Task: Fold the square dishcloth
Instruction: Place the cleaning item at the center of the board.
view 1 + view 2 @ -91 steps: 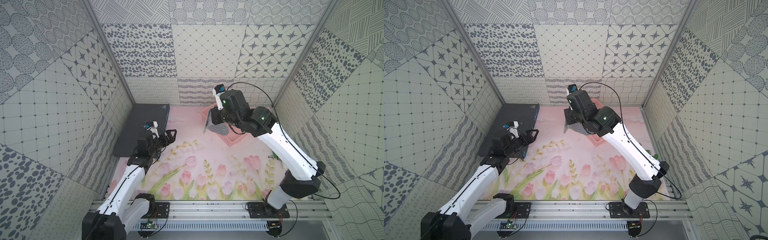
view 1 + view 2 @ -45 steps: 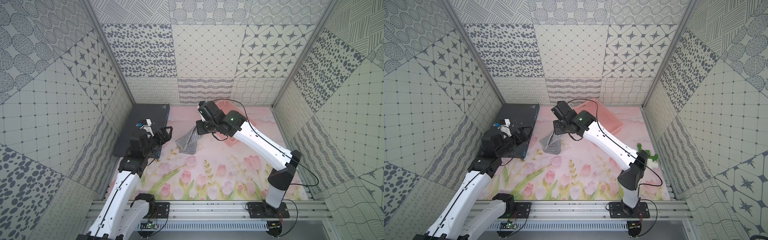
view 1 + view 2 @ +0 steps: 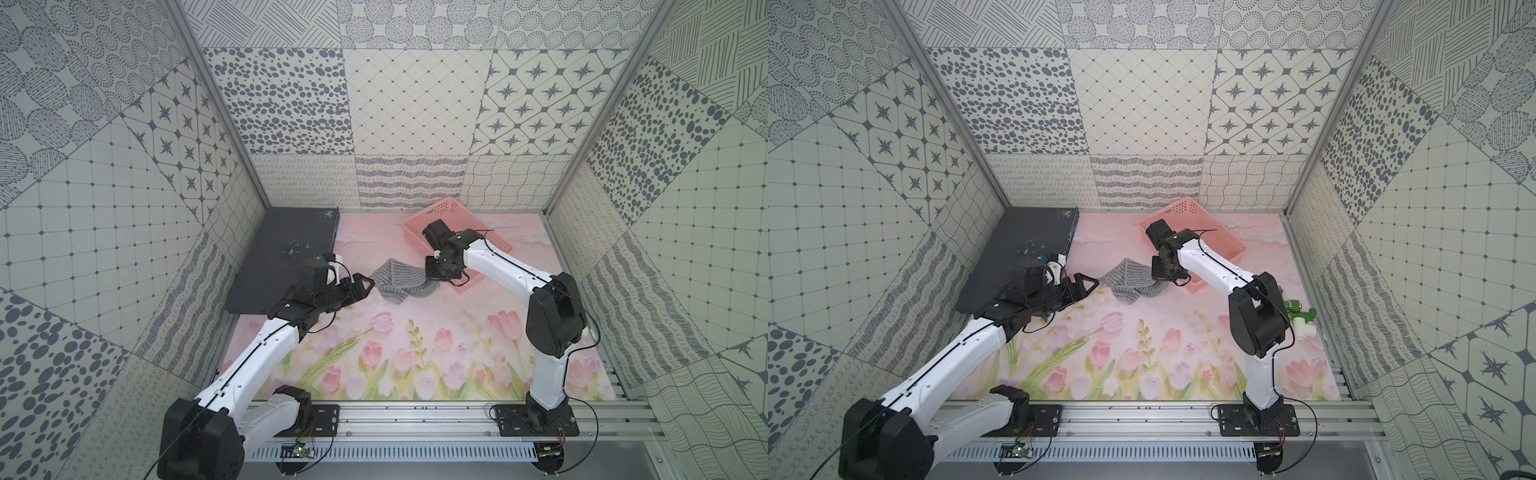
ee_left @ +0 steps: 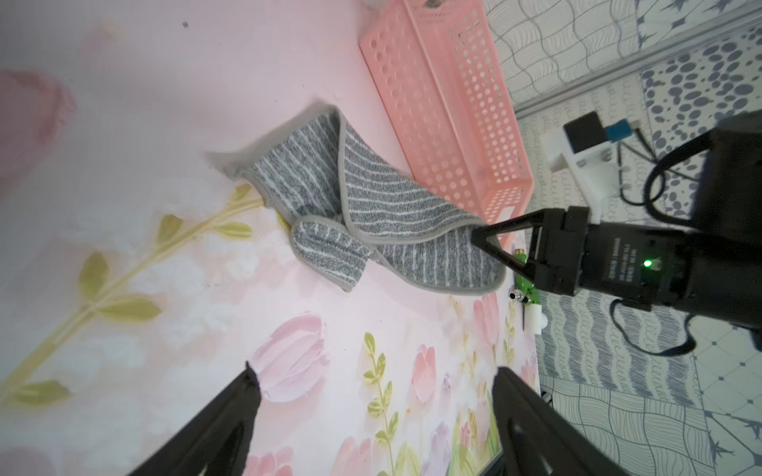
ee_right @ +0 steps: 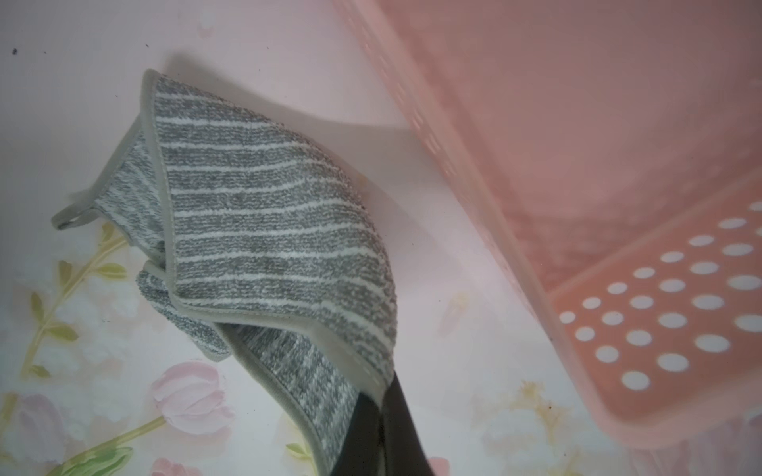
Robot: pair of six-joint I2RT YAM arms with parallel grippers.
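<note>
my right gripper (image 4: pixel 478 239) is pinched tight on one corner of the dishcloth (image 3: pixel 397 282). the corner is lifted a little while the rest of the cloth sags onto the table (image 3: pixel 415 340) just beside the pink basket (image 3: pixel 419 232). the cloth isn't flat: in the right wrist view one flap lies doubled over another, and a small rolled lump is tucked under the near edge. my left gripper (image 3: pixel 365 286) is spread wide and holds nothing. it's still well above the table, close to the far end of the cloth, but i judge it isn't touching yet.

as i read it, the step in hand is to get the cloth spread square before any fold. to do that well i'd keep the right pinch firm and low so the corner doesn't slip. i'd bring the left gripper onto a single hemmed corner, not the doubled lump, or i'll trap two layers and the crease will go crooked. once both corners are held i'd draw them apart gently until the stripes run straight, with the cloth away from the basket wall so nothing snags. then i'd lay it down flat.
</note>
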